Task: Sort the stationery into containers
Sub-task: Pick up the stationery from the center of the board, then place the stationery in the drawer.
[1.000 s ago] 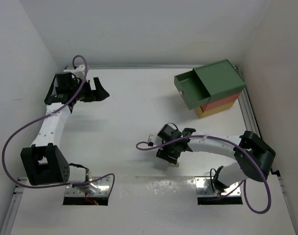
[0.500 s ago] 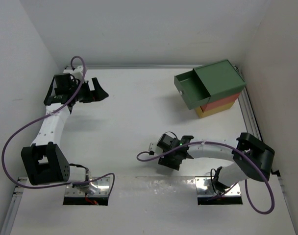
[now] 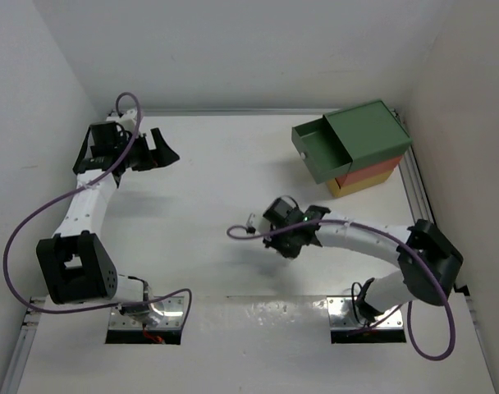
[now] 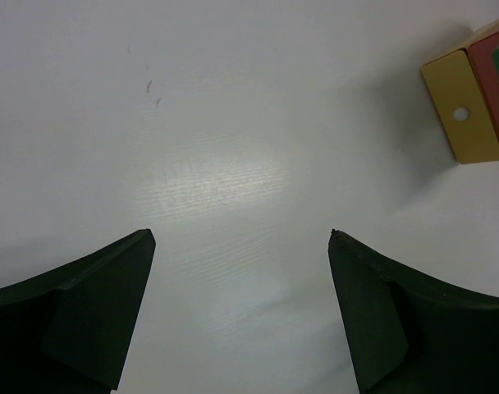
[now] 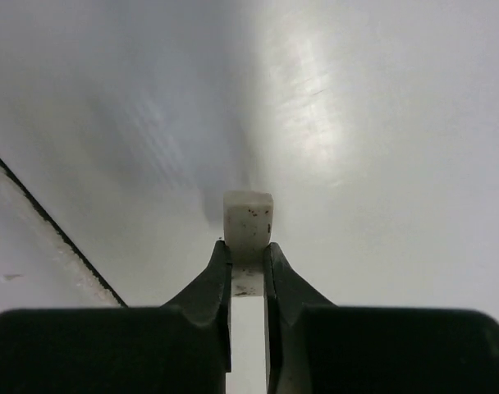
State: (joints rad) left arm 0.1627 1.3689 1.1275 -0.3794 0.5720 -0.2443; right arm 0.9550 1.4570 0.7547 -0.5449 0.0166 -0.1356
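eraser (image 5: 248,215) in right gripper (image 5: 248,246), drawers (image 3: 367,134) at far-right edge

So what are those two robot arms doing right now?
The right gripper is pinching a small pale eraser between its fingers, near the middle of the table. At the far right stands a stack of little drawers: the green drawer on top is pulled open, over a red drawer and a yellow drawer. The left gripper is open and holds nothing, over at the far left.
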